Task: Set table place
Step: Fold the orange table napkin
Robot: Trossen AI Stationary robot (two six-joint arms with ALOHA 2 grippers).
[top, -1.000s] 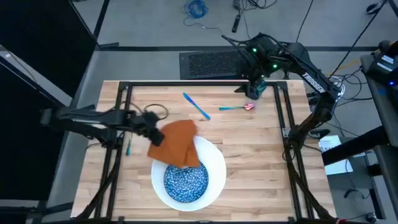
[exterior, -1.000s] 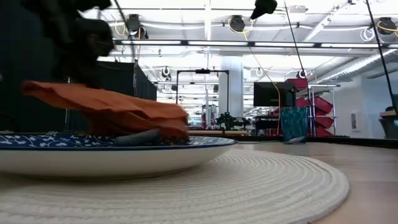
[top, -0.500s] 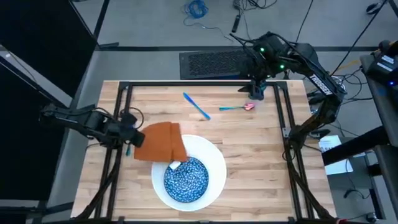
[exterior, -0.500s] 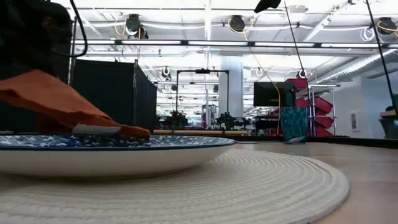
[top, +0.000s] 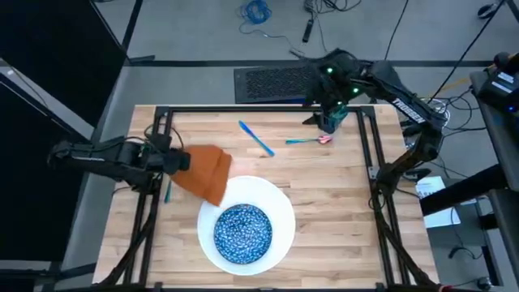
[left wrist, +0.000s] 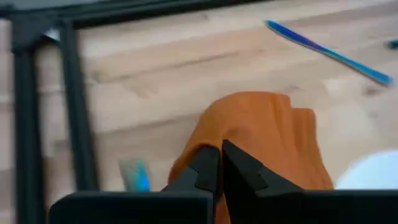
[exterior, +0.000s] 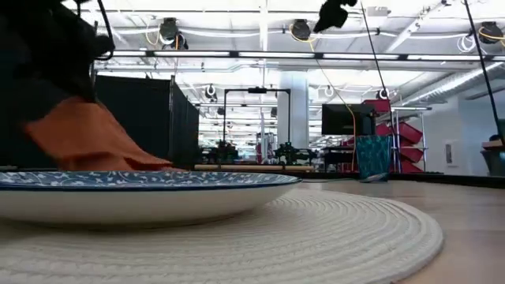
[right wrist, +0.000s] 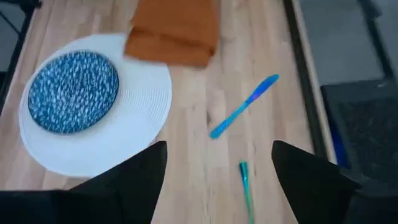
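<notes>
- I see the orange napkin (top: 206, 173) hanging bunched from the left gripper (top: 180, 162), just off the white placemat's (top: 279, 217) far-left rim, its lower edge draped toward the table (top: 340, 203).
- In the left wrist view the fingers (left wrist: 205, 167) are pinched tight on the cloth's fold.
- Blue speckled plate (top: 242, 234) sits centred on the placemat.
- Light-blue knife (top: 255, 138) and a second utensil (top: 306, 139) lie at the far side.
- Right gripper (top: 331, 122) hovers over the far edge, right of centre, spread wide, empty.
</notes>
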